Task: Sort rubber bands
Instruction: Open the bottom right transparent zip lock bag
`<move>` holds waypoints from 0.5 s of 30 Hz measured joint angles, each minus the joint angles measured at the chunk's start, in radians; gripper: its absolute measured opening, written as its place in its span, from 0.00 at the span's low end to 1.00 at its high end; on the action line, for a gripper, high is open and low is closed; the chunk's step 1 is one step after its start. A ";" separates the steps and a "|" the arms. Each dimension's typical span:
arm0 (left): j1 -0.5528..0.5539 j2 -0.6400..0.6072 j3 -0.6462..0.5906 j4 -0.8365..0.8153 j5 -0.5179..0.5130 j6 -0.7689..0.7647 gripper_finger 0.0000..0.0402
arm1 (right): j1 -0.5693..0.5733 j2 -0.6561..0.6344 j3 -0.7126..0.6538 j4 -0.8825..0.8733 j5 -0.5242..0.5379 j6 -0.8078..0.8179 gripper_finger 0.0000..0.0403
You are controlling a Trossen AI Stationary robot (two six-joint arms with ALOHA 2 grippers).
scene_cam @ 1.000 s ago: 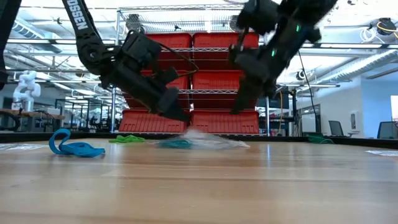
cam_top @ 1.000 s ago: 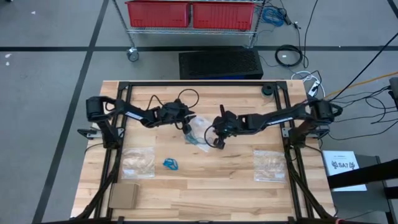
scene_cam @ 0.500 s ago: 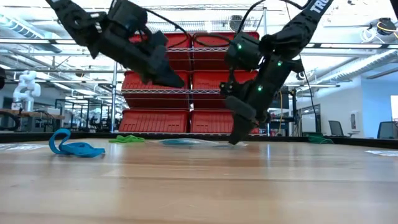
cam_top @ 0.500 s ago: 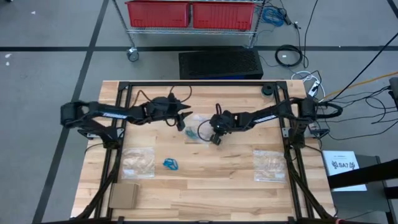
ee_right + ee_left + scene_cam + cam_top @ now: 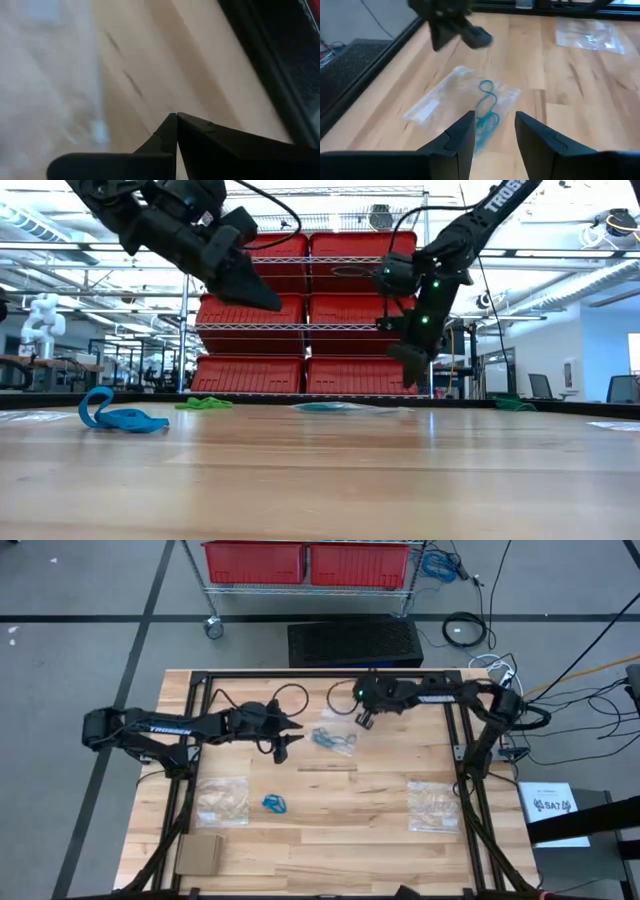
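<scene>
A clear plastic bag [image 5: 333, 738] lies flat on the table's far middle with grey-teal rubber bands [image 5: 485, 112] in it. My left gripper [image 5: 494, 135] hovers open above the table just left of the bag, touching nothing. My right gripper [image 5: 363, 718] hangs shut above the table beyond the bag's far right corner, holding nothing. Bright blue rubber bands [image 5: 275, 804] lie loose on the wood nearer the front. In the low view, green rubber bands [image 5: 205, 404] lie on the table farther back.
Two more clear bags lie flat, one at the left front [image 5: 222, 800] and one at the right front [image 5: 433, 805]. A brown box [image 5: 200, 854] sits at the near left corner. A black frame [image 5: 300, 677] runs around the table's edges.
My left gripper has risen and drawn back toward the table's left edge, away from the bag. The bag, raised at one end a second ago, now lies flat. My right gripper has swung from beside the bag toward the table's far edge, staying shut.
</scene>
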 joint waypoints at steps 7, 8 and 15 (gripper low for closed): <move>-0.005 0.000 0.000 -0.024 0.000 0.021 0.36 | 0.059 -0.184 0.029 -0.250 -0.023 -0.037 0.00; -0.007 0.000 0.000 -0.023 0.000 0.033 0.36 | 0.098 -0.210 0.028 -0.299 -0.007 -0.032 0.00; -0.020 0.000 0.000 -0.018 -0.001 0.067 0.36 | 0.469 -0.329 -0.008 -0.604 -0.010 0.221 0.00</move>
